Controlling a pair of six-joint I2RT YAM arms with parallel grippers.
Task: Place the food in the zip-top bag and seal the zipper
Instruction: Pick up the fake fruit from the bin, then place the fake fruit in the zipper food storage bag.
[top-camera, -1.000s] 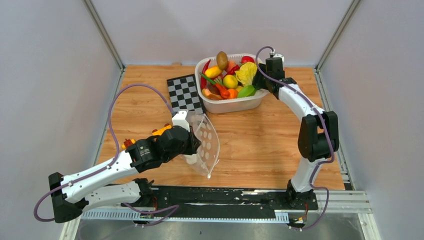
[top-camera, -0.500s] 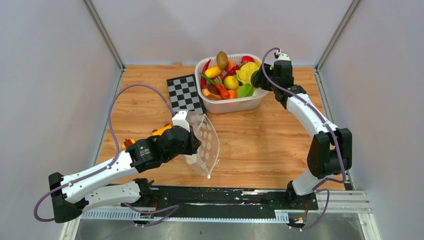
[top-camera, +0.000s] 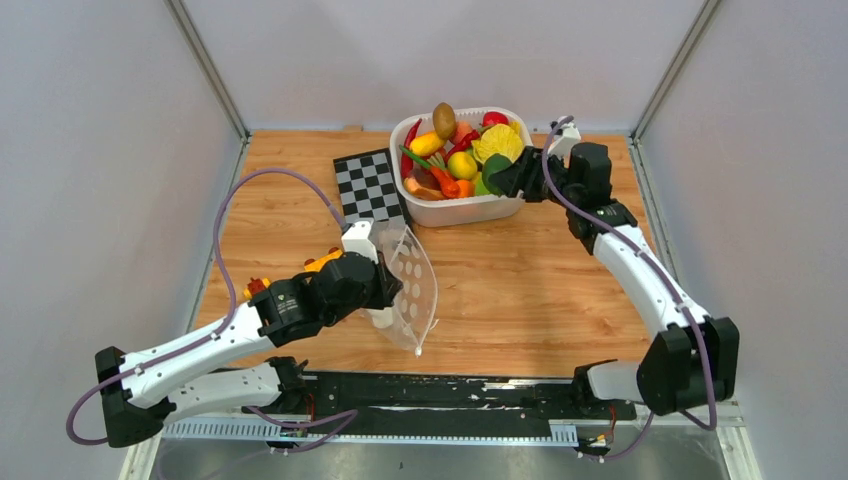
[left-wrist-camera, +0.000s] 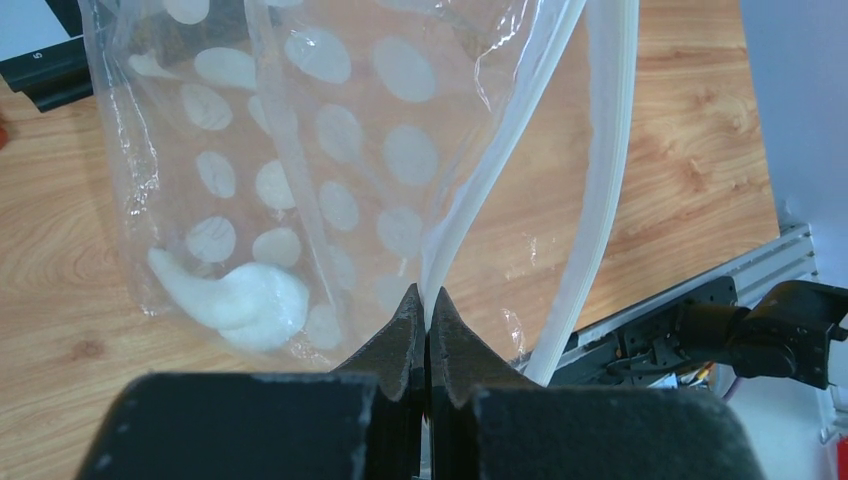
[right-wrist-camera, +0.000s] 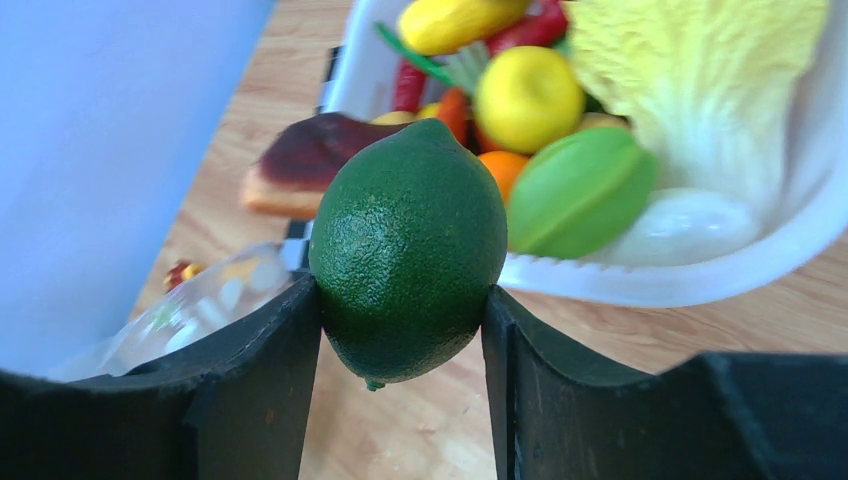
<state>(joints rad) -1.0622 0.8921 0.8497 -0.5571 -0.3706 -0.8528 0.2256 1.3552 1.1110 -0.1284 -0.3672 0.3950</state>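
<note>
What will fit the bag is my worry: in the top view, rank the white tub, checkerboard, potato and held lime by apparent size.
1. white tub
2. checkerboard
3. potato and lime: they look alike, and the lime is held higher, nearer the camera, so unranked.

The table (top-camera: 520, 290) is made of light brown wood with wavy lines in it. Three plain walls stand around it: a back wall (top-camera: 440, 50), a left wall (top-camera: 90, 180) and a right wall (top-camera: 770, 180). They are all pale grey with a little purple in them. A thin silver post (top-camera: 205, 65) runs up the back left corner, and another post (top-camera: 675, 65) runs up the back right one. A long black strip (top-camera: 450, 395) lies along the near edge of the table. Just past it is a silver rail (top-camera: 380, 432) with ridges. The light is soft and even.
</note>
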